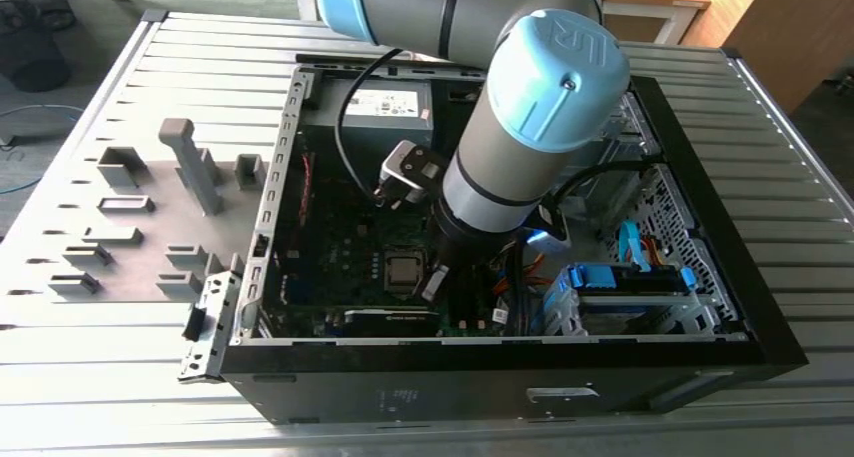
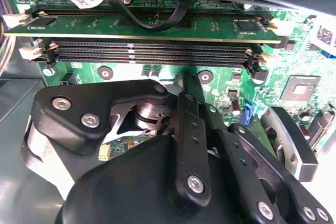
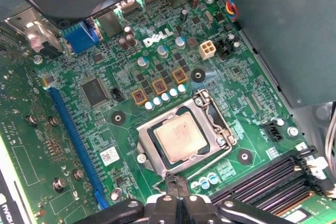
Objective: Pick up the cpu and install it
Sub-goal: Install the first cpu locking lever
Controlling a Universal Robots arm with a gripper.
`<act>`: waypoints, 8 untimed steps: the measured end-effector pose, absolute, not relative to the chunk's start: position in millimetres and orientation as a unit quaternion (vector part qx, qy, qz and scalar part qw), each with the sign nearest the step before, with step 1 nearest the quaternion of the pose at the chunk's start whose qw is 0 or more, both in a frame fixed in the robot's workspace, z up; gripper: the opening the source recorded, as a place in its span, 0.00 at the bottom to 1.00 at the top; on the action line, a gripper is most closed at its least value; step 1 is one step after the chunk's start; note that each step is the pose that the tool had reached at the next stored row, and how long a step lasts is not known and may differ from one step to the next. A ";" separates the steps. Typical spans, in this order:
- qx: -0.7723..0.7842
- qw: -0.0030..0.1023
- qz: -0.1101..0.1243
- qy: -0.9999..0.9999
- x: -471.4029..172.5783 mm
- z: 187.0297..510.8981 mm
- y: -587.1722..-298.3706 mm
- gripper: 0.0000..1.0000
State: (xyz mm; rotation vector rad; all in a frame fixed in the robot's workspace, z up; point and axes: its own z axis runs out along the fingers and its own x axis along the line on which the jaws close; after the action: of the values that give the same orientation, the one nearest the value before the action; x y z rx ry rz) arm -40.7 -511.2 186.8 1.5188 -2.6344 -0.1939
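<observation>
The arm (image 1: 521,147) reaches down into an open computer case (image 1: 694,307) that lies on its side on a slatted metal table (image 1: 120,377). In the exterior view the gripper (image 1: 434,280) hangs low over the green motherboard (image 1: 340,247), just to the exterior view's right of the chip (image 1: 403,270), which sits flat in its socket near the middle of the board.

In the first wrist view the chip (image 3: 179,137) shows its plain silver-grey top inside the metal socket frame (image 3: 149,129). It lies level and square within the frame, with the frame's rim overlapping its edges. The gripper (image 3: 176,182) ends just beside the near edge of the socket frame, with its fingertips drawn together into a narrow point. They hold nothing, and the chip is apart from them. A long blue slot (image 3: 76,145) runs along the board beside the socket, and black memory slots (image 3: 273,179) lie at the socket's other side.

In the second wrist view the gripper's black linkage (image 2: 189,145) is folded inward, with the fingers meeting in a clenched, empty state over the board, and a memory stick (image 2: 142,27) stands in one of the slots beyond it.

On the table at the exterior view's left rests a grey tray (image 1: 147,217) of plastic holders. At the exterior view's right, inside the case, sits a blue drive bracket (image 1: 627,277).
</observation>
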 end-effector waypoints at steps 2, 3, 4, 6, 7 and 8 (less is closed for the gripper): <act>0.496 0.047 -0.064 -0.864 -40.7 186.6 -511.1 0.11; 0.495 0.047 -0.064 -0.865 -40.7 186.6 -511.1 0.11; 0.494 0.047 -0.065 -0.866 -40.7 186.6 -511.2 0.11; 0.493 0.046 -0.065 -0.866 -40.8 186.5 -511.2 0.11; 0.493 0.046 -0.066 -0.866 -40.8 186.5 -511.2 0.11; 0.493 0.046 -0.066 -0.866 -40.8 186.5 -511.2 0.11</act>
State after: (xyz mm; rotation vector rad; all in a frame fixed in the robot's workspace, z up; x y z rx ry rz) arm -40.8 -511.2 186.5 1.5046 -2.6454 -0.2004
